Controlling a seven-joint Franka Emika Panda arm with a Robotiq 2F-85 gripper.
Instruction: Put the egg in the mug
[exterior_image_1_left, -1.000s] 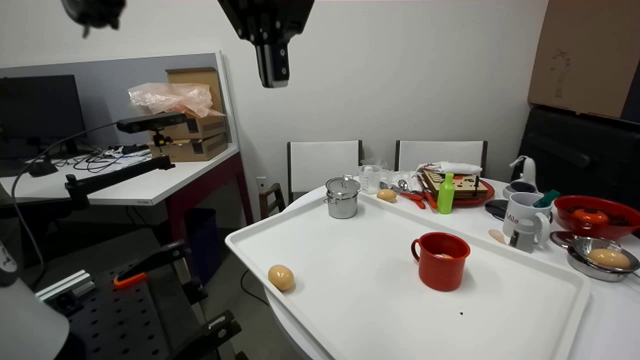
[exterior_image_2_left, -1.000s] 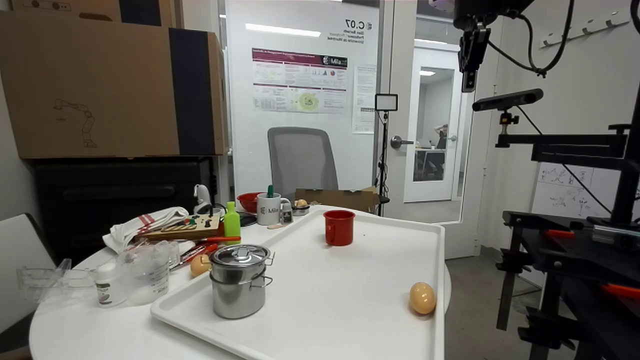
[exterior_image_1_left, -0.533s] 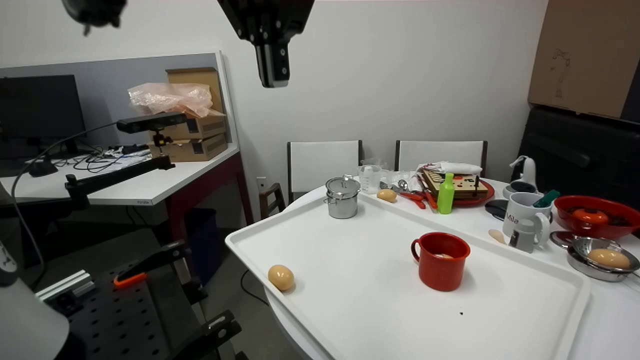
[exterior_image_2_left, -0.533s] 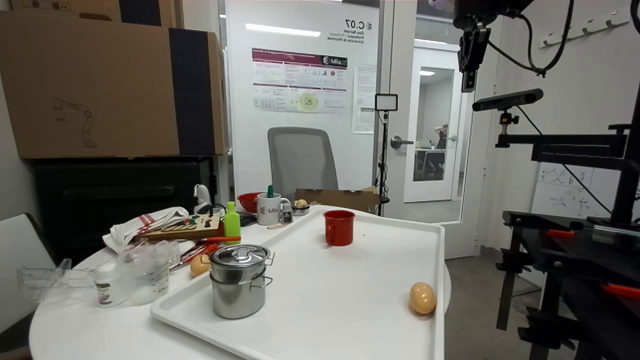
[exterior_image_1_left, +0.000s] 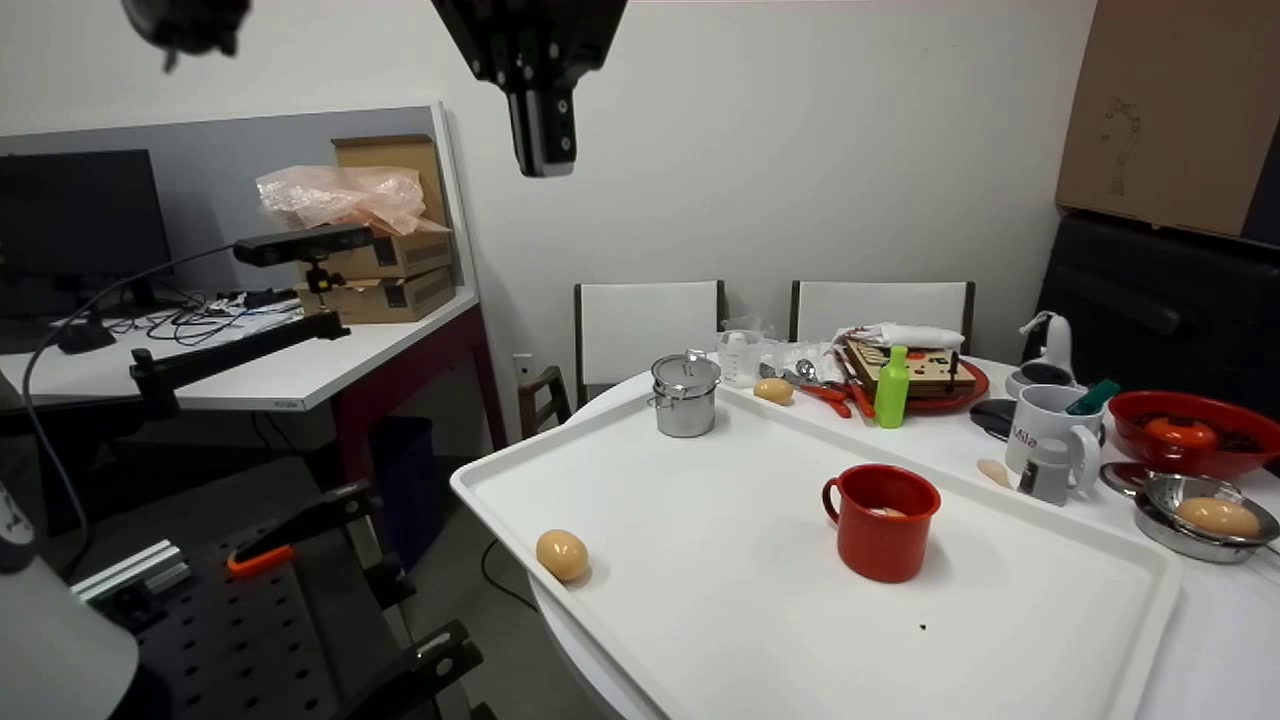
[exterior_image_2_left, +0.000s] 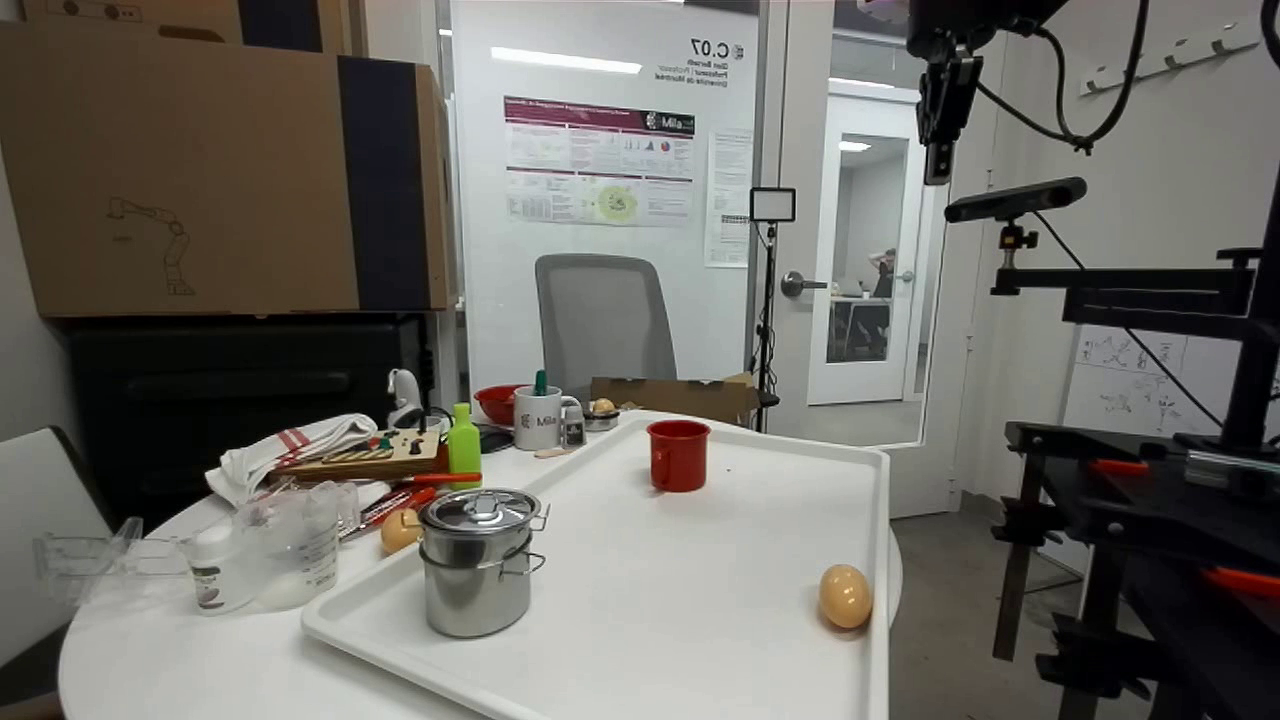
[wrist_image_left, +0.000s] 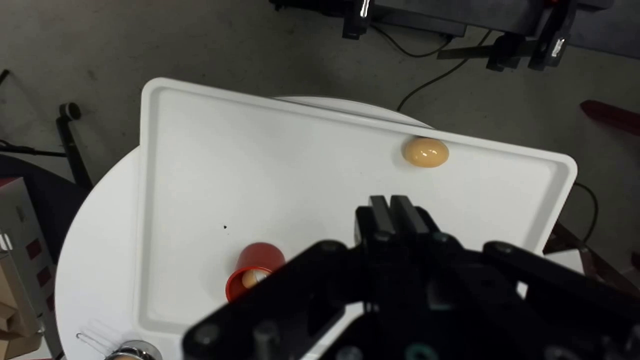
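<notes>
Gripper (wrist_image_left: 389, 201) is shifting slightly, jaws together, holding nothing | egg (wrist_image_left: 426, 152) is lying on tray (wrist_image_left: 280, 185), seemingly awaiting transfer | mug (wrist_image_left: 261, 254) is holding something tan (wrist_image_left: 249, 279), possibly another egg

"Mila" marks a white mug (exterior_image_2_left: 537, 420) and a poster (exterior_image_2_left: 600, 160); "C.07" appears reversed on the glass (exterior_image_2_left: 600, 238) above.

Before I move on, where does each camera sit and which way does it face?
An exterior view: beside the table, looking across the tray toward white chairs; the gripper at top.
An exterior view: near the lidded pot stack, facing the Mila poster; the gripper at top right.
Wrist view: wrist-mounted, facing down at the tray; the gripper, closed, at the bottom.
Both exterior views share the red mug and the egg on the tray, seen from roughly opposite sides.
</notes>
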